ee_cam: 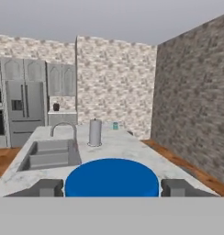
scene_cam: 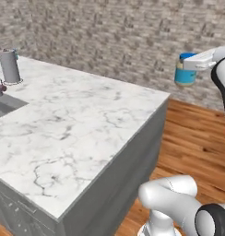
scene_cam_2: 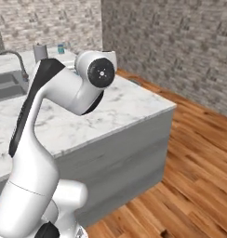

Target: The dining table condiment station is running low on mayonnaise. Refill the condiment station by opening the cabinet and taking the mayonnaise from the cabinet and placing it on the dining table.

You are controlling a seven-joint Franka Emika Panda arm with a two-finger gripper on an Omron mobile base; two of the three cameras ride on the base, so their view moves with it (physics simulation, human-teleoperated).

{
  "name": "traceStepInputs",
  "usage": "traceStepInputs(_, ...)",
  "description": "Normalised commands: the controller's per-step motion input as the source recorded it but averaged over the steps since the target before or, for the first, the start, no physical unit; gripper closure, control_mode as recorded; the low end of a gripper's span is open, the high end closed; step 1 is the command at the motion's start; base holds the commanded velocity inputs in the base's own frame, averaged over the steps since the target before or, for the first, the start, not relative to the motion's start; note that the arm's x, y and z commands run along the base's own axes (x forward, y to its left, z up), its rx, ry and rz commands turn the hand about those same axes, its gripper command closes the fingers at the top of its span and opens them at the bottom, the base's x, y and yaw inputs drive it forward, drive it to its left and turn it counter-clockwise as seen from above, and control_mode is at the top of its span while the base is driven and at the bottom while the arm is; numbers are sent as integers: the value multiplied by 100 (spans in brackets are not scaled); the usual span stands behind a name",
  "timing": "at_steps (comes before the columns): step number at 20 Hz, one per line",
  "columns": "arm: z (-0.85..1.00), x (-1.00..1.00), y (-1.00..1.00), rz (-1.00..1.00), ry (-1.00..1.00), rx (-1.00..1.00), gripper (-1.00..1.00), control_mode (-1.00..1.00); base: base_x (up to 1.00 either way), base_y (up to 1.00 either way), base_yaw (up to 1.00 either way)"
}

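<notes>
Left base view: claw [scene_cam: 187,69] grips mayonnaise [scene_cam: 185,76] aloft beside dining table [scene_cam: 86,120]; arm extended.

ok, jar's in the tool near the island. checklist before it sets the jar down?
1. Mayo jar held in tool: ok, a finger sits on each side of the blue lid.
2. Jar upright: ok.
3. Jar over the island top: not ok, it hangs beyond the right edge, above the wood floor.
4. Bare marble near that edge for placing: ok.
5. Clear of sink and grey canister: ok, both lie toward the far end.
6. Height above the top: cannot tell exactly.
</notes>
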Motion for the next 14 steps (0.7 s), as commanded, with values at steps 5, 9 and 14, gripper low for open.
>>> traceStepInputs(5, 0, 0, 0, 0, 0, 0, 100, 100, 37, -100, 16)
traceStepInputs(9, 0, 0, 0, 0, 0, 0, 100, 100, 46, -100, 17)
traceStepInputs(14, 0, 0, 0, 0, 0, 0, 100, 100, 49, -100, 17)
